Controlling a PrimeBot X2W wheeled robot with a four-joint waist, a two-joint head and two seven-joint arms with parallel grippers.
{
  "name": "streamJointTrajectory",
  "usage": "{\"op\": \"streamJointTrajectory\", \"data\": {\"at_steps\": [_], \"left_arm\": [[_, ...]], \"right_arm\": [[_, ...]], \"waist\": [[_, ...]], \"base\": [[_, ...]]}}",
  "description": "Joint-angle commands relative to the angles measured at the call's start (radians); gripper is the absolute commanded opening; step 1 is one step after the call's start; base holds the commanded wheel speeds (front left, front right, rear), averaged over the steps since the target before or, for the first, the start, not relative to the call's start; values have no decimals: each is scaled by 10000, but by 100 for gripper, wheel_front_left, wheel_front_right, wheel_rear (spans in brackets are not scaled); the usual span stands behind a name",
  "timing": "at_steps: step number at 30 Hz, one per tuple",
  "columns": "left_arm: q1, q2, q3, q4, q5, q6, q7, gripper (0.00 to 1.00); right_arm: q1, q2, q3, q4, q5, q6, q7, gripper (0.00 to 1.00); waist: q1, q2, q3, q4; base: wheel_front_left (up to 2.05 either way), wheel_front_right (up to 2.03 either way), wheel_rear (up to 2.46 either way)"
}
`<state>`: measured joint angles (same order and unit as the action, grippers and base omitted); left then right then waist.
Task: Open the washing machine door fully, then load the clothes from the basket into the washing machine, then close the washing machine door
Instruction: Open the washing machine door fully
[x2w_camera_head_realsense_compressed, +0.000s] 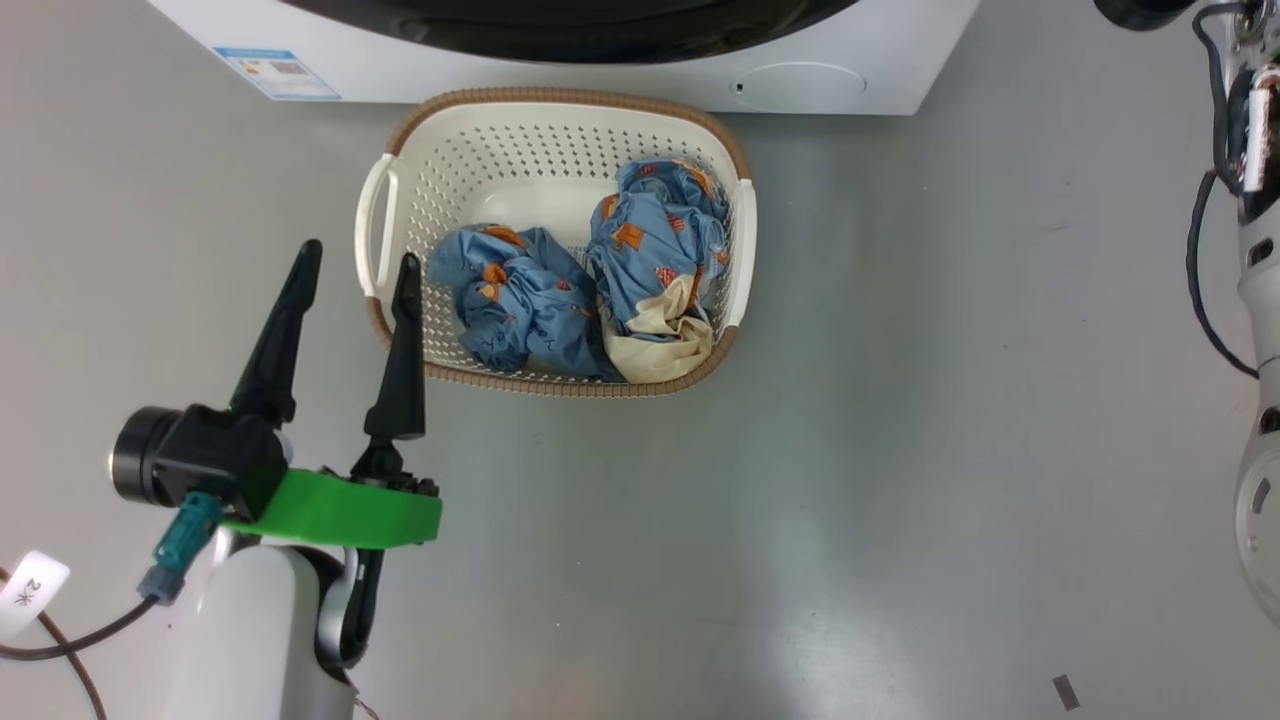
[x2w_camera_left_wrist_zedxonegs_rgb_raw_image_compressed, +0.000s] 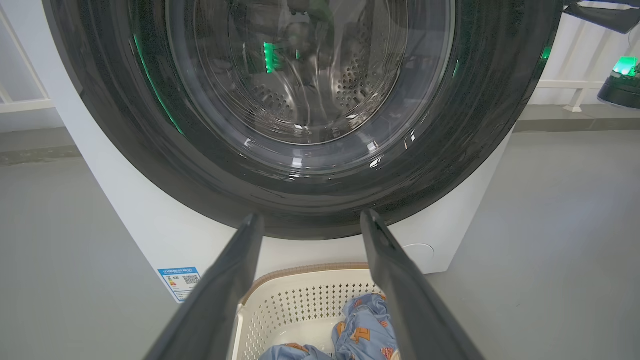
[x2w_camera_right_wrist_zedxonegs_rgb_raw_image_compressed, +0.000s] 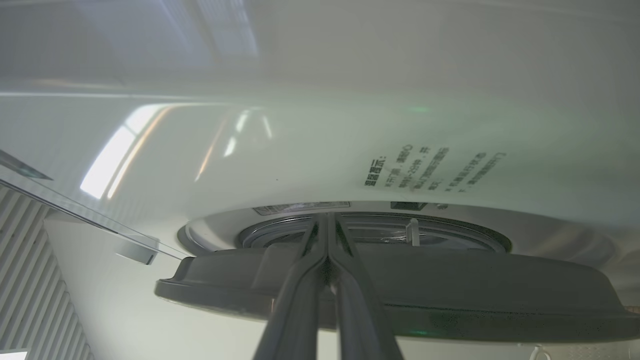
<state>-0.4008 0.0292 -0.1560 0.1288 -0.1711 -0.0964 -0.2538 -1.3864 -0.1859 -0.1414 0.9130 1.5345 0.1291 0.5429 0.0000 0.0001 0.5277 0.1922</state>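
Now, left pincer (x2w_camera_head_realsense_compressed: 359, 252): spread wide, empty, by the left rim of the basket (x2w_camera_head_realsense_compressed: 560, 96).
Clothes (x2w_camera_head_realsense_compressed: 600, 290): two bundles in the basket, right of that pincer.
Door (x2w_camera_left_wrist_zedxonegs_rgb_raw_image_compressed: 310, 205): barely ajar on the washing machine (x2w_camera_left_wrist_zedxonegs_rgb_raw_image_compressed: 150, 225).
Right pincer (x2w_camera_right_wrist_zedxonegs_rgb_raw_image_compressed: 328, 220): closed tight, tips at the door's edge; nearer arm for the swing, I judge.

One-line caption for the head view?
Left gripper, open, by the basket of blue clothes in front of the washing machine.
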Motion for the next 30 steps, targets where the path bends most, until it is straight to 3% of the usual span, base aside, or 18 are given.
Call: {"op": "streamJointTrajectory", "data": {"at_steps": [1,15,30], "left_arm": [[-104,210,245,-251,-76,84,-80,100],[-176,210,-21,-256,-280,167,-80,100],[-203,210,-83,-224,-422,280,-80,100]], "right_arm": [[-449,176,172,-25,-214,16,26,0],[-1589,158,878,1212,-945,16,441,0],[-1574,158,1190,1340,-1108,16,1277,0]], "waist": [[0,-1,32,68],[0,-1,197,223],[0,-1,236,263]], "base": [[0,0,0],[0,0,0],[0,0,0]]}}
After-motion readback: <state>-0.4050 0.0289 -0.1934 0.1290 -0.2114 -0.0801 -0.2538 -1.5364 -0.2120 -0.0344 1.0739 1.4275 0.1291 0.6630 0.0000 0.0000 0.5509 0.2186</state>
